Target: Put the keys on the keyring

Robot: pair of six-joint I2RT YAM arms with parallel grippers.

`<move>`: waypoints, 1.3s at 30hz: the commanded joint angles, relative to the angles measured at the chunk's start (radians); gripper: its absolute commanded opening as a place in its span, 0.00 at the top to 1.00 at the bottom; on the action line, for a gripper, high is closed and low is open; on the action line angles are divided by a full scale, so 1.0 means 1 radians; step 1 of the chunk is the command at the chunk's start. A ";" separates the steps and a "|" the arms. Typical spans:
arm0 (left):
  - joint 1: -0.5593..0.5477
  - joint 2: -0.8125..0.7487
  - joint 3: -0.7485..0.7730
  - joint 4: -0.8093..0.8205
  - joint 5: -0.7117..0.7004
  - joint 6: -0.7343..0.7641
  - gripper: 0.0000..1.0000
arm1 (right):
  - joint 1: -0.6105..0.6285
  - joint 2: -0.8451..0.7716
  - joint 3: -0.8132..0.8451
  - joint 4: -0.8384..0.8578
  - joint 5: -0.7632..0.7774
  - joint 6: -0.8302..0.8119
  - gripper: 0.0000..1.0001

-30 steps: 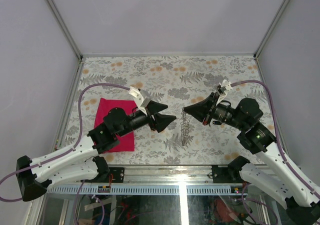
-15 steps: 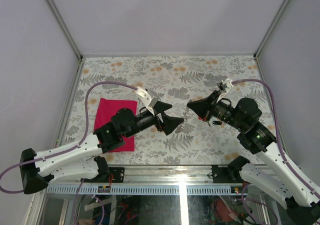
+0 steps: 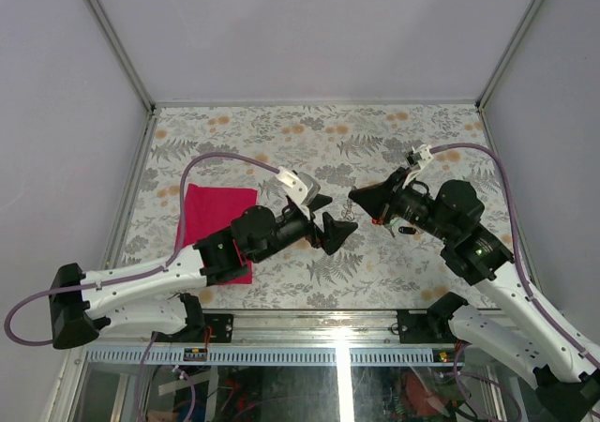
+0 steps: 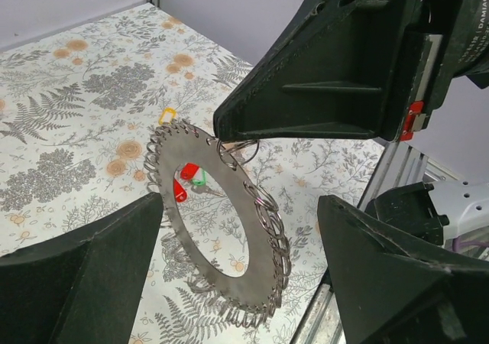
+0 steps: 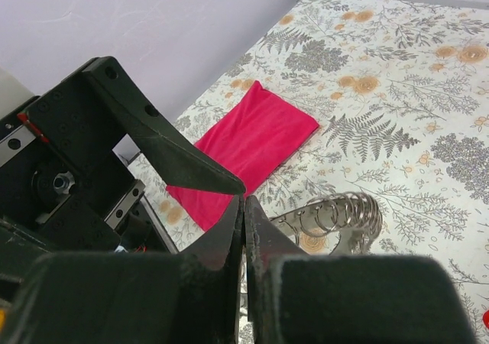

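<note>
Over a fern-print table boxed by pale walls, the right gripper pinches the keyring mid-table. The left gripper gapes beside it, keys lying below, cloth left.

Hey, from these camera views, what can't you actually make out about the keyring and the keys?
Top view: the keyring, hanging from the right gripper, is too small to show its shape.
Left wrist view: the keys lie partly behind the keyring, so they cannot be counted.
Right wrist view: the right gripper's own fingers cover the spot where they pinch the keyring.
</note>
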 commanded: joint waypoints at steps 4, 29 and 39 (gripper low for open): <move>-0.014 0.055 0.076 0.000 -0.144 0.033 0.21 | 0.008 -0.005 0.036 0.073 0.009 0.031 1.00; -0.026 0.133 0.188 -0.171 -0.244 0.073 0.96 | 0.008 -0.026 0.025 0.101 -0.014 0.089 0.96; -0.027 0.087 0.163 -0.168 -0.247 0.053 1.00 | 0.008 -0.086 0.014 0.155 -0.072 0.109 0.56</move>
